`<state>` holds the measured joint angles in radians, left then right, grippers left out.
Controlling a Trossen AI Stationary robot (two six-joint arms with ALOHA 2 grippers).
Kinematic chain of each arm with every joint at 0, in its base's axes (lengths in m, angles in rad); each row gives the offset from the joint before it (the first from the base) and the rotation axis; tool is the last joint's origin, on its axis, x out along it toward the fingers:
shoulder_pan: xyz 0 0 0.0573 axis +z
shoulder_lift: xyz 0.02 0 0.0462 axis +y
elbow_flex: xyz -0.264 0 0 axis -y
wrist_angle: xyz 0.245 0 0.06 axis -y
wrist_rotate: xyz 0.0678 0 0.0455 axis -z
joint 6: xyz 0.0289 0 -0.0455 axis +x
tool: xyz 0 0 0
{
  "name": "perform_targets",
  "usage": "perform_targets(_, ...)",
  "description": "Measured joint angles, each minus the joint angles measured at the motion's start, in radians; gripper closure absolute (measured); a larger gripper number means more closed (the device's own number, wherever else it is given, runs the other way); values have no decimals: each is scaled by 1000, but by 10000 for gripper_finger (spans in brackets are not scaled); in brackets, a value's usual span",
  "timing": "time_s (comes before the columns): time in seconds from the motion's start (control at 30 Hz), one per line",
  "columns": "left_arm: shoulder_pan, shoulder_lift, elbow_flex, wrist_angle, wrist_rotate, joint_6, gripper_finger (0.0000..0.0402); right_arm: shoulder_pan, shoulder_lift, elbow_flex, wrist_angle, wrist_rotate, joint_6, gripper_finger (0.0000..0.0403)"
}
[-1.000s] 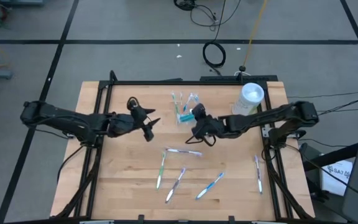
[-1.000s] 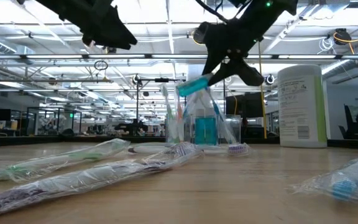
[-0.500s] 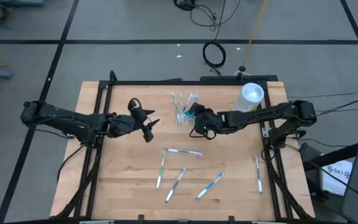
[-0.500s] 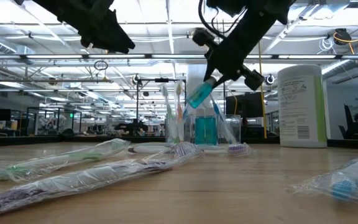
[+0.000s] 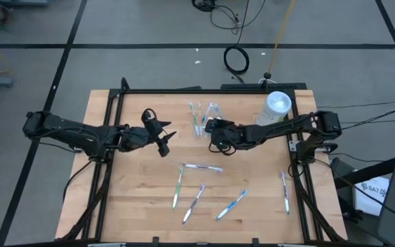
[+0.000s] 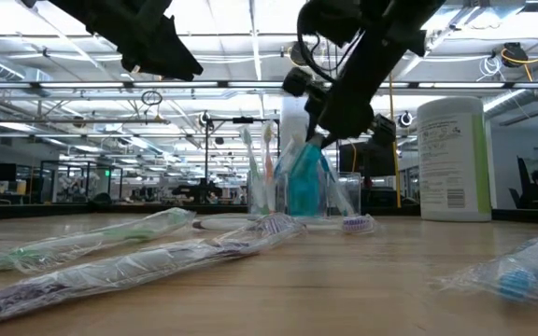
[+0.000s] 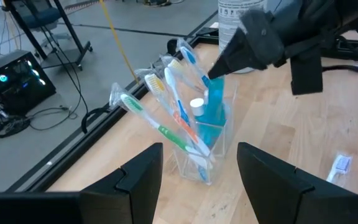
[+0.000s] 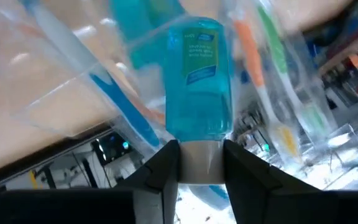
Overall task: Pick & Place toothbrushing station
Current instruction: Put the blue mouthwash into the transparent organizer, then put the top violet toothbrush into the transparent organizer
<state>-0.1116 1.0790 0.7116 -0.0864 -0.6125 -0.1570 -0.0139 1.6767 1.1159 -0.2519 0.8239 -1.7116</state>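
1. Lowest in the high view, several wrapped toothbrushes (image 5: 198, 203) lie loose on the table (image 5: 136, 206), well apart from both arms.
2. At mid-frame left, the left gripper (image 5: 163, 139) hovers with its fingers (image 7: 143, 180) apart and empty, aimed at the cup.
3. At upper centre, the right gripper (image 5: 211, 127) has its fingers (image 8: 165, 163) clamped on the capped end of a teal tube (image 8: 199, 78). The tube's long axis runs straight out from them, down into the clear cup (image 7: 201, 146). The right arm is plainly the nearer.
4. The low view shows the tube (image 6: 304, 182) steeply tilted with its far end inside the cup among upright brushes; from above this is hidden under the gripper.
5. Farthest, at upper right, a white container (image 5: 276, 107) stands.
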Motion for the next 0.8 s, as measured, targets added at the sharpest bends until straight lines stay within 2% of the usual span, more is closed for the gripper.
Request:
perform_targets(0.2,0,0,0,0,0,0,188,2,7,-1,-5,-29,-7,291)
perform_targets(0.47,0,0,0,0,3,0,188,2,9,-2,0,-145,41,273)
perform_targets(0.8,0,0,0,0,5,0,188,2,9,-2,25,-144,145,235)
